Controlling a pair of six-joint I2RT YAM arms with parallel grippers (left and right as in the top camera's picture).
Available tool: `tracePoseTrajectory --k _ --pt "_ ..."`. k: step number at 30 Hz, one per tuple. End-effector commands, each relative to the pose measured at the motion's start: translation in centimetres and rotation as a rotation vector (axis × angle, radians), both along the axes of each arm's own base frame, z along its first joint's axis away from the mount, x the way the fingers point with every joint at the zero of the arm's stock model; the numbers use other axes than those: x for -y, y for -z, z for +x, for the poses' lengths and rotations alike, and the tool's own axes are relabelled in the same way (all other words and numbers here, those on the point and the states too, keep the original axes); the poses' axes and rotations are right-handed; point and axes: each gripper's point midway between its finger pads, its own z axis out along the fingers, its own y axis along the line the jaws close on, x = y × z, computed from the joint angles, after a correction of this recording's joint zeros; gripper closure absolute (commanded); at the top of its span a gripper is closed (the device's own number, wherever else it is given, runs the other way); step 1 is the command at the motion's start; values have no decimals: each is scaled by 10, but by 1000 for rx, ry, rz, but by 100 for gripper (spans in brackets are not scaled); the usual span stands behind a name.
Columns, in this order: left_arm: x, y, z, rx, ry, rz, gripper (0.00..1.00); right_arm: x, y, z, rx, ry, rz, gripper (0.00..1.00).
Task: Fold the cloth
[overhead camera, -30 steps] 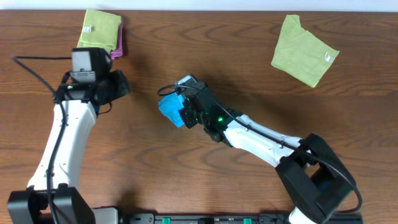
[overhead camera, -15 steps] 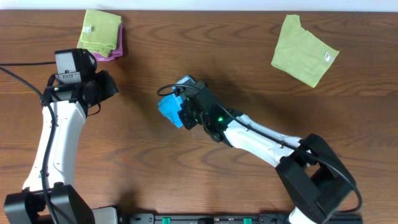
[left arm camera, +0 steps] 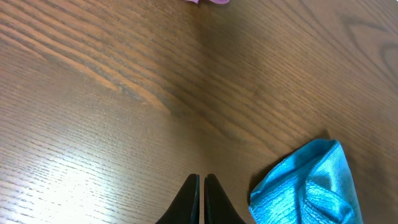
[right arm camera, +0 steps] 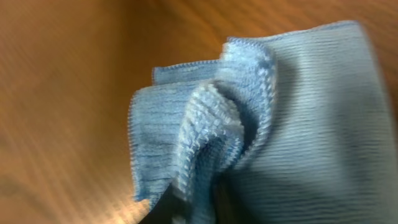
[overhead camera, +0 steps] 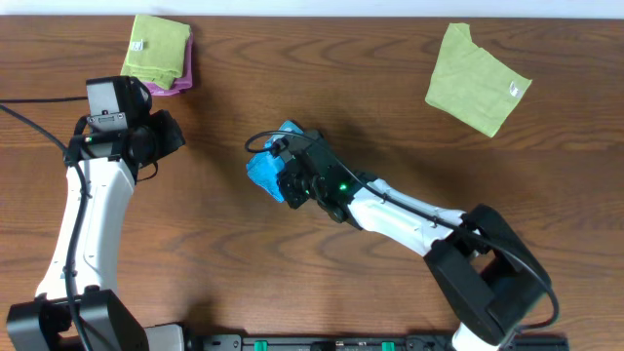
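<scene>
Overhead: the cloth (overhead camera: pixel 261 168) sits bunched at my right gripper (overhead camera: pixel 285 177); I can't tell if it's pinched.

Left wrist: the left gripper (left arm camera: pixel 201 183) is clenched and empty, with the cloth ahead-right.

Right wrist: soft, light, limp folds crowd the fingertips. I'd pinch a hemmed corner.

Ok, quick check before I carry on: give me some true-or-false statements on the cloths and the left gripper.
1. The blue cloth lies flat and spread out. False: it is bunched into a lump.
2. The left gripper is shut and empty. True.
3. The left gripper touches the blue cloth. False: bare wood of the table lies between them.
4. One lime-green cloth lies on a purple cloth. True.
</scene>
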Motion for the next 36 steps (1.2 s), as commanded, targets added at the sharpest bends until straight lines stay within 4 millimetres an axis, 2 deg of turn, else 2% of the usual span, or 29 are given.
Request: tracePoseTrajectory --k 1,3,7,9,11,18,21,22,23,24,26,28,29,31,32,33,36 --pt "-3 -13 4 40 -5 3 94 -23 -3 -23 -72 -122 77 18" --pt "-3 -14 6 48 -5 4 94 -27 -4 -32 -107 -159 105 1" --pt "-3 -15 7 53 -5 5 94 -28 -6 -35 -132 -166 124 1" --pt "-3 -14 6 48 -5 4 94 -30 -10 -34 -156 -168 154 10" --pt "-3 -14 5 45 -5 3 94 -35 -19 -37 -185 -209 207 15" --pt "-3 -13 5 43 -5 2 94 -37 -25 -45 -230 -251 247 13" --pt "-2 -12 2 31 -5 0 94 -35 -28 -39 -221 -240 253 9" --pt "-2 -10 1 23 -4 -1 92 -33 -33 -34 -213 -229 261 7" --pt "0 -10 -1 18 13 -4 86 -30 -40 -27 -204 -215 270 1" --pt "5 -9 -1 21 49 -14 81 -26 -47 -20 -192 -202 277 1" --pt "21 -6 -5 25 131 -70 69 -8 -67 3 -152 -129 245 1" --pt "26 2 -10 7 151 -92 44 26 -82 30 -86 -20 122 1" --pt "27 8 -14 -8 151 -96 37 47 -91 41 -53 40 36 1" --pt "40 20 -22 -17 201 -147 24 91 -112 55 -1 140 -132 1" --pt "50 28 -26 -13 234 -192 11 113 -126 57 20 175 -210 1" --pt "55 32 -29 -11 248 -212 3 123 -134 57 28 190 -240 1" --pt "71 49 -38 -7 275 -284 5 157 -162 51 64 264 -312 1"
